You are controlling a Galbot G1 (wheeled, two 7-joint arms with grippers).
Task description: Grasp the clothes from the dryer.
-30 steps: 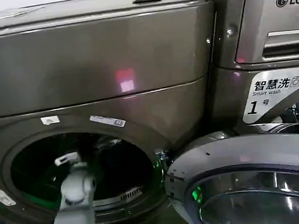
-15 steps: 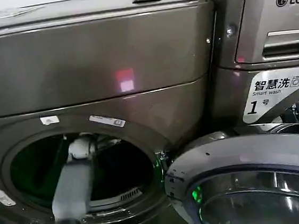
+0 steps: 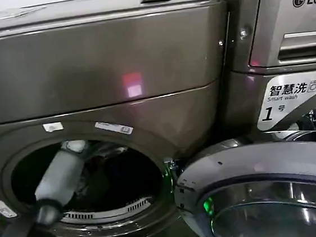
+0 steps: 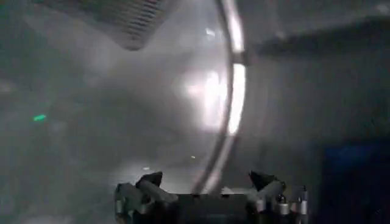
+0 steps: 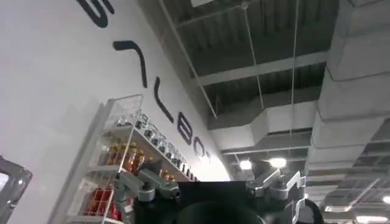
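Reach is being made by the left arm (image 3: 59, 174) through the round opening of the dryer (image 3: 102, 73), its far end lost in the dark drum. In the left wrist view the left gripper (image 4: 207, 189) is being held spread, with nothing between its fingers, facing the drum's curved metal wall. Clothes cannot be made out with certainty; a dark mass is lying deeper in the drum, beyond the gripper and toward the robot's right. The right gripper (image 5: 210, 185) is being held open, pointing up at a ceiling, well away from the dryer, so the left is nearer.
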